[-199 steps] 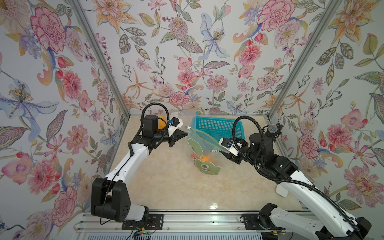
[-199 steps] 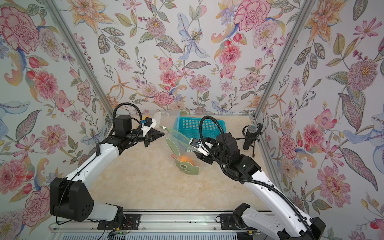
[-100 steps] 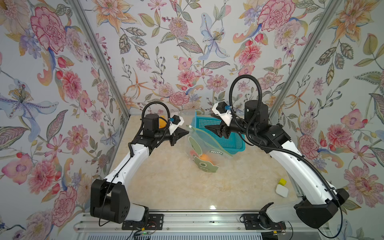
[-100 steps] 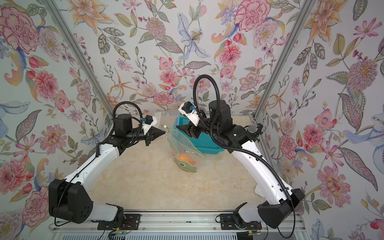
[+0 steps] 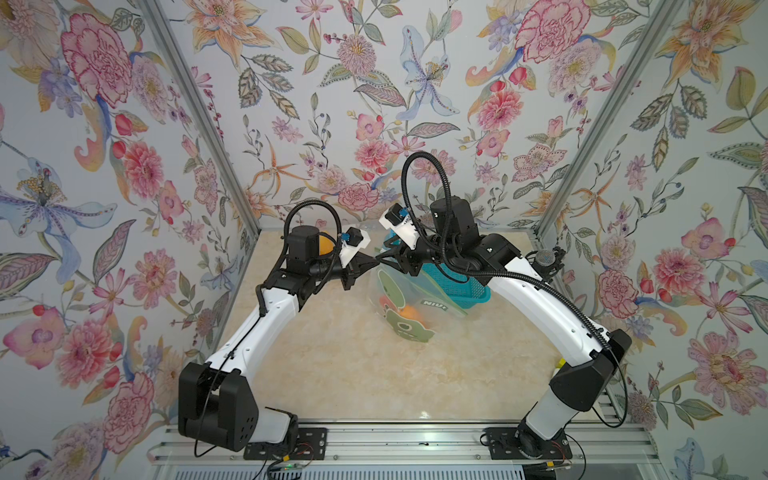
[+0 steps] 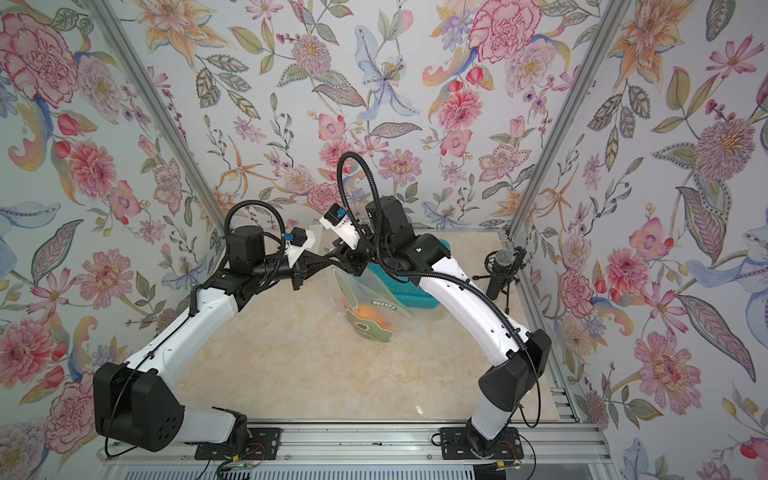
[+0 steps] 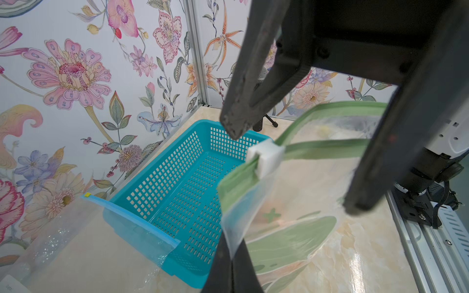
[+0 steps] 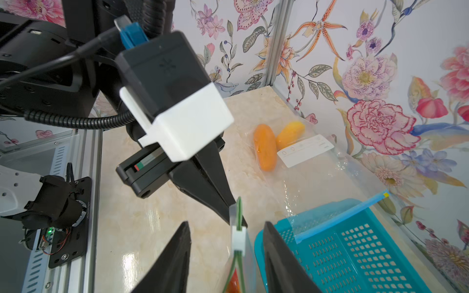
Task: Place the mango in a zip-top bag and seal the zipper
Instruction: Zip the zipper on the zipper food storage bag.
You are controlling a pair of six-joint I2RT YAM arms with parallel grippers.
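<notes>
We hold the clear, leaf-printed zip-top bag [image 5: 409, 291] by one corner in the fully closed left gripper [image 5: 375, 262]. The right gripper [image 8: 226, 225] is partly open and grips nothing. Its jaws stand astride the white plastic slider [image 8: 239, 238], clear on both sides.

In a top view, the green zipper track [image 7: 324, 149] runs toward 4 o'clock. The orange mango [image 5: 409, 311] lies in the bag bottom, at 5 o'clock.

The turquoise perforated basket [image 5: 473, 293] crowds that path above the glossy beige tabletop [image 5: 353, 374].

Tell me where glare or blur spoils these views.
Both top views: sharp, with one glare spot on the table. Left wrist: the right gripper is close and soft-edged; a glare streak lies on the table. Right wrist: its fingers are blurred, with table glare beside them.
</notes>
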